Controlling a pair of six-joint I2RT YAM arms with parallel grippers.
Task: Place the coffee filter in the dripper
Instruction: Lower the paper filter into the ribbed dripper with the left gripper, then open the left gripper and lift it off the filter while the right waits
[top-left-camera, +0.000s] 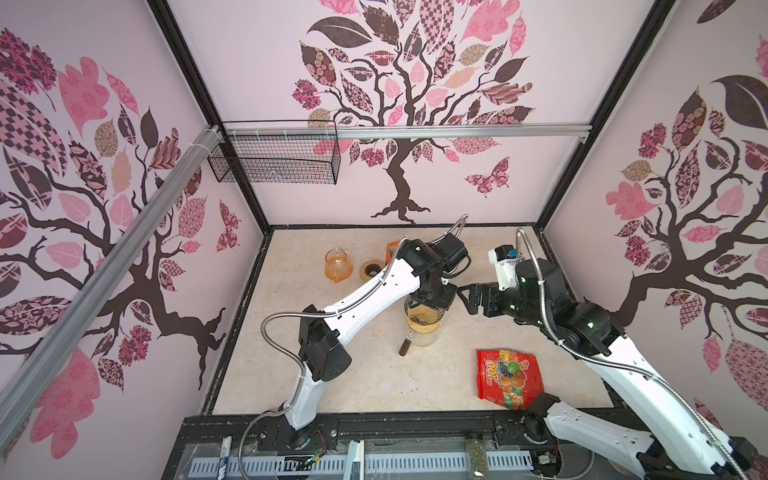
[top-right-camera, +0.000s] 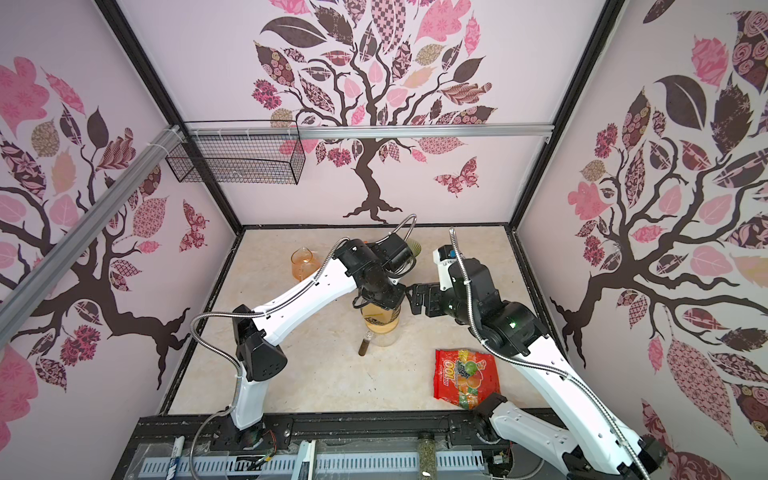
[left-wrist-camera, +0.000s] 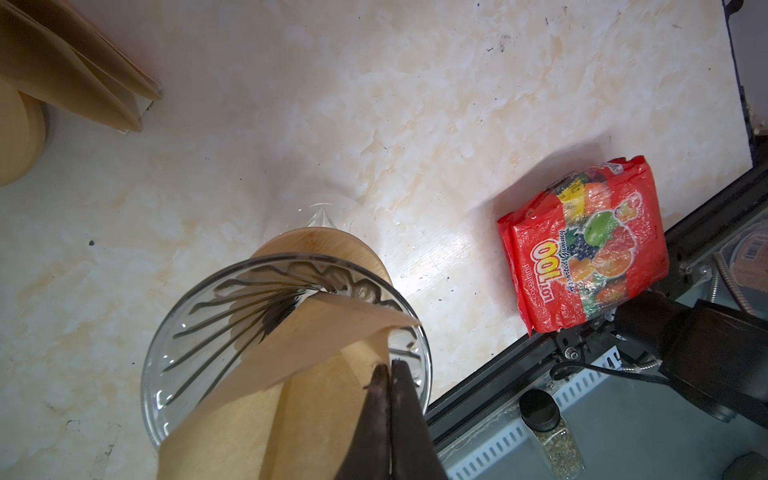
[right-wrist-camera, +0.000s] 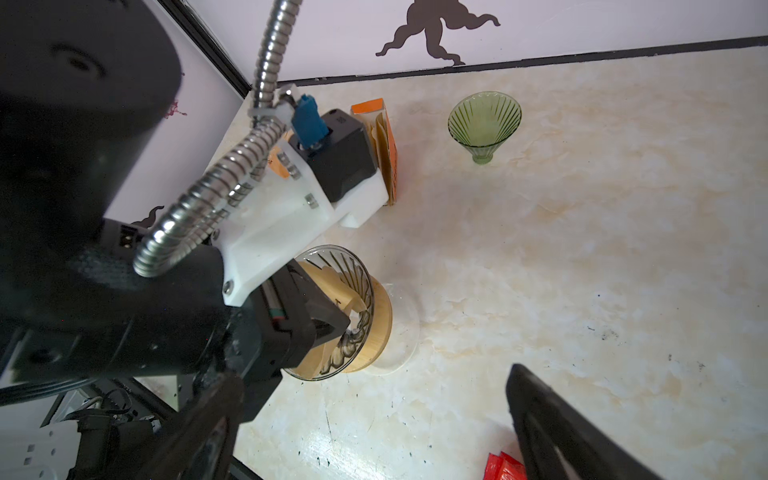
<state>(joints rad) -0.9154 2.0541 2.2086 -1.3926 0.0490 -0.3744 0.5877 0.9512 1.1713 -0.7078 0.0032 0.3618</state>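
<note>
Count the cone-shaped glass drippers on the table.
2. A clear dripper stands mid-table on a wooden collar, with the coffee filter partly inside it. A green dripper stands farther back, apart from it. Others could be hidden from view.

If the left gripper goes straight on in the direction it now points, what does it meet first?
Probably the inner wall of the glass dripper. The left gripper, shut on the coffee filter, points down into its bowl. How close the tips are to the glass, I cannot tell.
</note>
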